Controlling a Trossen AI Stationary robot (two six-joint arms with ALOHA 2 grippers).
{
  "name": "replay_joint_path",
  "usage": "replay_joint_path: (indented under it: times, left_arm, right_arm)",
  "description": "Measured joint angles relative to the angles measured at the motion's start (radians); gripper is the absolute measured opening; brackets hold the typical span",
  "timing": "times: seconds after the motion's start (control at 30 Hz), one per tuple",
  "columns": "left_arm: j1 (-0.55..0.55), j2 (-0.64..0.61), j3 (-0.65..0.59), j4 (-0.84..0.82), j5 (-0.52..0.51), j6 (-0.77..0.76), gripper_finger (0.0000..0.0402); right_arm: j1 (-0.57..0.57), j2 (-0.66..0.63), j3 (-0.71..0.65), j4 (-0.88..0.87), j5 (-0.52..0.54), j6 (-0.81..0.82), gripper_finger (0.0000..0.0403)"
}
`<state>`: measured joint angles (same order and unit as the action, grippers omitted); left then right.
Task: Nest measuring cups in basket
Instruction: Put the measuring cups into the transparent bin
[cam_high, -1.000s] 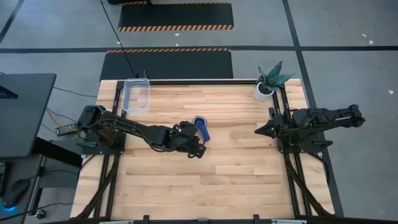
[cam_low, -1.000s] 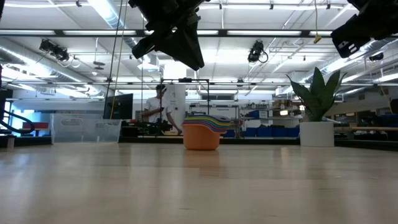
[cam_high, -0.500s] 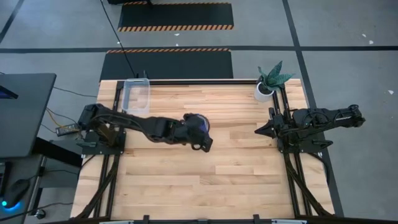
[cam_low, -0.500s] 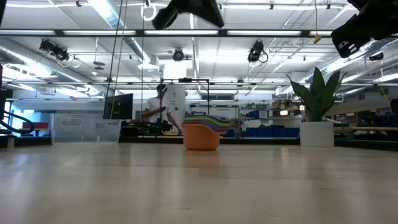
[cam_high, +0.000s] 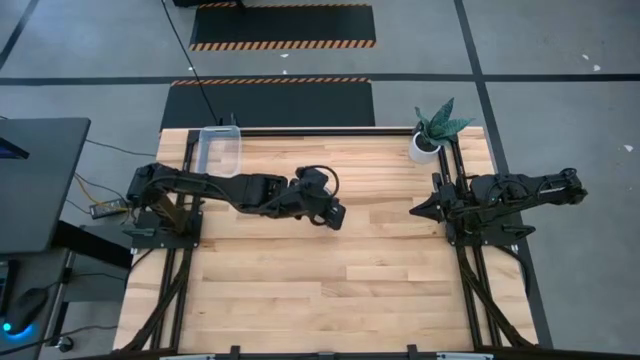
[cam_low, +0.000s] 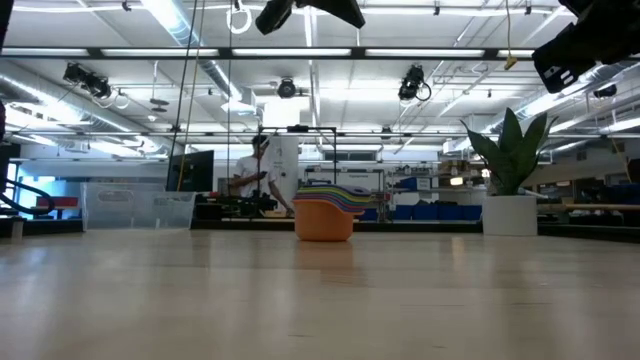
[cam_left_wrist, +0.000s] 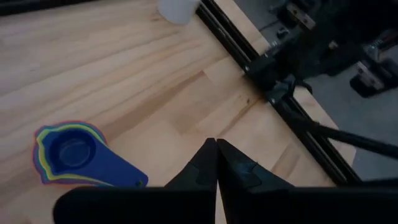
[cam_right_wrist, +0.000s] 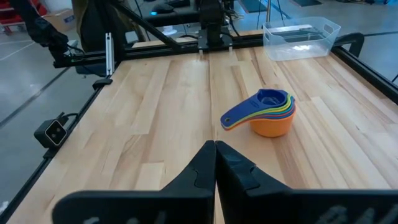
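High view: basket (cam_high: 220, 152) sat at the table's (cam_high: 330, 290) far-left corner, no cups visible in it. Left arm reached from its base toward mid-table.
Left gripper: (cam_high: 337, 215) over mid-table, right above the cups, hiding them from overhead. Fingers pressed together, holding nothing; left wrist view showed the tips meeting over bare wood.
Cups: (cam_right_wrist: 267, 112) nested in one stack, orange outermost, blue on top, handles fanned to one side. Stack stood on the wood mid-table, well apart from the basket.
Low view: stack (cam_low: 327, 213) sat flat on the table with the left arm high above it, no contact.
Plant: (cam_high: 431, 132) far-right corner, clear of the work.
Right gripper: (cam_high: 420, 210) parked at the right edge, fingers together, empty.
Risk 1: closed fingers coming down would shove or tip the stack, not grasp it.
Risk 2: pinching only the top handle would likely lift one cup and un-nest the set.
Risk 3: clear basket has low walls; a carried stack could clip the rim and spill.
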<state>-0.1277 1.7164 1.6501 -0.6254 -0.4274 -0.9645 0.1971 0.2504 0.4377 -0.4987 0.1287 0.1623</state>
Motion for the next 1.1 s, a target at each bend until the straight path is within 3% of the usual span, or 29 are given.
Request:
replay_joint_path:
  times: [0.2,0.33,0.63,0.97,1.1]
  left_arm:
    - [0.030,0.000,0.000,-0.031,-0.013,-0.155,0.0013]
    - [0.085,-0.002,0.000,-0.062,0.078,-0.263,0.0013]
    - [0.161,0.000,0.044,-0.118,0.180,-0.435,0.0013]
    - [0.161,0.022,0.182,-0.210,0.134,-0.439,0.0013]
    - [0.145,0.048,0.192,-0.207,0.090,-0.517,0.0013]
  right_arm:
    - [0.000,0.000,0.000,0.000,0.000,0.000,0.0016]
    - [0.000,0.000,0.000,0.000,0.000,0.000,0.0016]
    - [0.000,0.000,0.000,0.000,0.000,0.000,0.0016]
    - [0.000,0.000,0.000,0.004,-0.001,0.000,0.0016]
    - [0.000,0.000,0.001,0.013,-0.002,0.000,0.0016]
